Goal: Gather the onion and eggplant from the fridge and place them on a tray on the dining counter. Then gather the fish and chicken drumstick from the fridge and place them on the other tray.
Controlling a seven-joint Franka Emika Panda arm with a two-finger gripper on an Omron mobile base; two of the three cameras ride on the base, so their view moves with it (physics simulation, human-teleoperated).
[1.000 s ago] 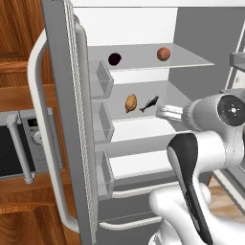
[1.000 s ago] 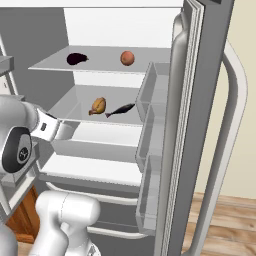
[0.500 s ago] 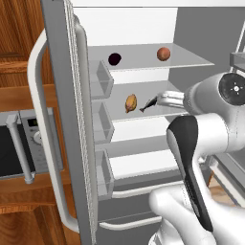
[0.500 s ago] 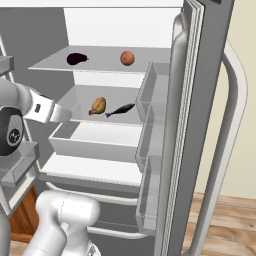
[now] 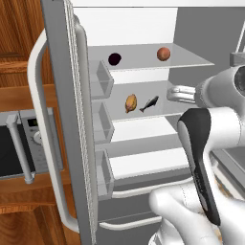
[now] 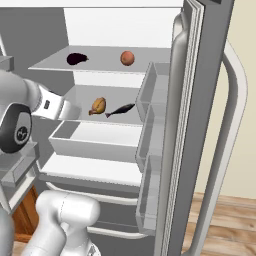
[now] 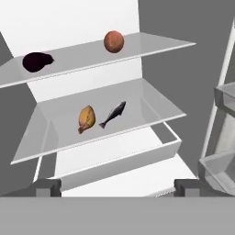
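With the grey fridge [image 6: 200, 75] standing open ahead of me, my two-finger gripper [image 7: 117, 186] is spread wide and holds nothing, its dark fingertips [image 7: 46, 187] well apart and facing the shelves. The round orange-brown onion [image 7: 114, 41] and the dark purple eggplant [image 7: 36, 61] lie apart on the upper glass shelf [image 7: 151, 46]. The golden-brown chicken drumstick [image 7: 86, 118] and the slim dark fish [image 7: 113, 114] lie just beside each other on the shelf below. I judge the step in hand to be the first pick, onion or eggplant. The next move calls for raising my hand to upper-shelf level, reaching in and centring one vegetable between the fingers before closing
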